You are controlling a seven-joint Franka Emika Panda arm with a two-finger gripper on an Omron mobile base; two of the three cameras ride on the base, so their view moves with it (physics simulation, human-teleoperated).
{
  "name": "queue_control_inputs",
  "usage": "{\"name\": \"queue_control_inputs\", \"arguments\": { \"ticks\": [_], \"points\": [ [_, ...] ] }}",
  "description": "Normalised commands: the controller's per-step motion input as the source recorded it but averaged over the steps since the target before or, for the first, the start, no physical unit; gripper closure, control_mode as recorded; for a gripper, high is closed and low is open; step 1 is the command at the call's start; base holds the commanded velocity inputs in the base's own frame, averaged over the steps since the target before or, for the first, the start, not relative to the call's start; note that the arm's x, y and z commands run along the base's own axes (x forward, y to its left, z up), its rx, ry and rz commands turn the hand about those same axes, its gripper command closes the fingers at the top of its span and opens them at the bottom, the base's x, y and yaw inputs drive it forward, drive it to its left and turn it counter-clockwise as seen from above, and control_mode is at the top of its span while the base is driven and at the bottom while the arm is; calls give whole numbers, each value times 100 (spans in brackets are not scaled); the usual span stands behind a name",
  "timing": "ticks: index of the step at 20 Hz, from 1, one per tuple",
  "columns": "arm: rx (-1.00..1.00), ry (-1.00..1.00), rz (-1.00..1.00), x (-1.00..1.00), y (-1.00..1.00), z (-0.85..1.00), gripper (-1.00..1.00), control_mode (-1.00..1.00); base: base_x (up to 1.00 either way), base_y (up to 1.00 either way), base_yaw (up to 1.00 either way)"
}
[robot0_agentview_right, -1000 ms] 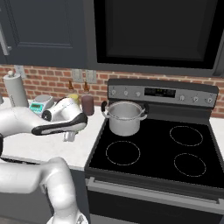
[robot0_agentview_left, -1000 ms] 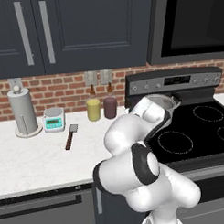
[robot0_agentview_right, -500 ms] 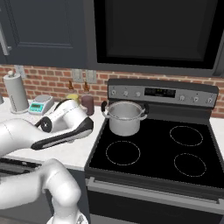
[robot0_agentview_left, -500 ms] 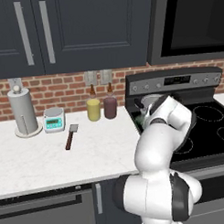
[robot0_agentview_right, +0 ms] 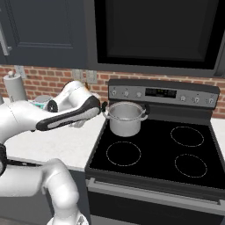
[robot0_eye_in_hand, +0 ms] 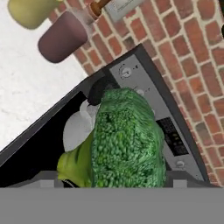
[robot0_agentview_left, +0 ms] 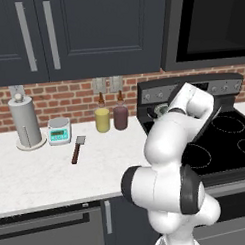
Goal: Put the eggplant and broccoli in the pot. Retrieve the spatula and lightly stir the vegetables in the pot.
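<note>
My gripper [robot0_eye_in_hand: 117, 180] is shut on the broccoli [robot0_eye_in_hand: 127, 141], a bright-green floret with a paler stalk that covers the fingertips in the hand view. Under it and to its left shows a piece of the silver pot [robot0_eye_in_hand: 78, 127]. The pot [robot0_agentview_right: 126, 117] stands on the stove's back left burner, its inside pale. My forearm reaches toward the pot's left side, and the hand [robot0_agentview_left: 158, 111] hangs near the stove's left edge. On the white counter lies the spatula [robot0_agentview_left: 76, 149], brown-red handle toward me. The eggplant is out of view.
A yellow jar [robot0_agentview_left: 102, 120] and a maroon jar [robot0_agentview_left: 120, 117] stand against the brick wall left of the stove [robot0_agentview_right: 149, 154]. Further left are a small scale [robot0_agentview_left: 59, 130] and a paper towel roll [robot0_agentview_left: 24, 123]. The stove's control panel [robot0_agentview_right: 162, 92] rises behind the pot.
The arm has swung right from over the counter toward the stove, bringing the hand with the broccoli up to the pot's left side. The pot and spatula have stayed put.
</note>
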Motion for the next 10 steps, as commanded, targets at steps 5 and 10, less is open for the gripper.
{"name": "queue_control_inputs", "arguments": {
  "ticks": [5,10],
  "points": [
    [15,19,-18,57,-39,23,100,-100,0,0,0],
    [11,15,-13,48,-42,-8,100,-100,0,0,0]
  ]
}}
